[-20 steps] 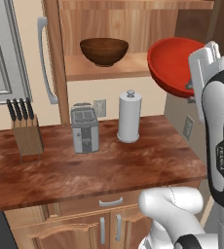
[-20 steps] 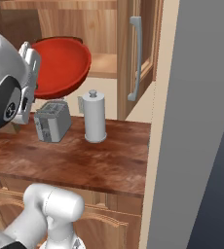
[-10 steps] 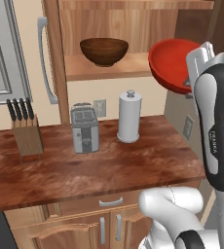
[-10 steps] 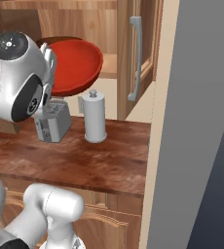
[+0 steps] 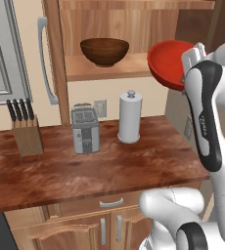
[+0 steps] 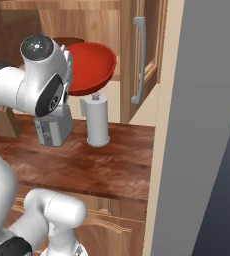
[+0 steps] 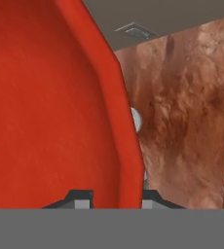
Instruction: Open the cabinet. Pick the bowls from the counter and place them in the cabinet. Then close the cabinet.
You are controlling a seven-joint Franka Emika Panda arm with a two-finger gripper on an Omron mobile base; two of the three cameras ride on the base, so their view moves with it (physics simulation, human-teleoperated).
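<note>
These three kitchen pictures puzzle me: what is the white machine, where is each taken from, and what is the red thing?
The white machine is a robot arm on a base that can drive. Two pictures come from cameras on that base, behind the arm to its left and right. The third looks along its hand.

On the counter stand a knife block, a toaster and a paper towel roll. A brown bowl sits on the shelf of the open cabinet.

The red thing is a second bowl, tilted, its rim pinched between the arm's fingers.
</note>
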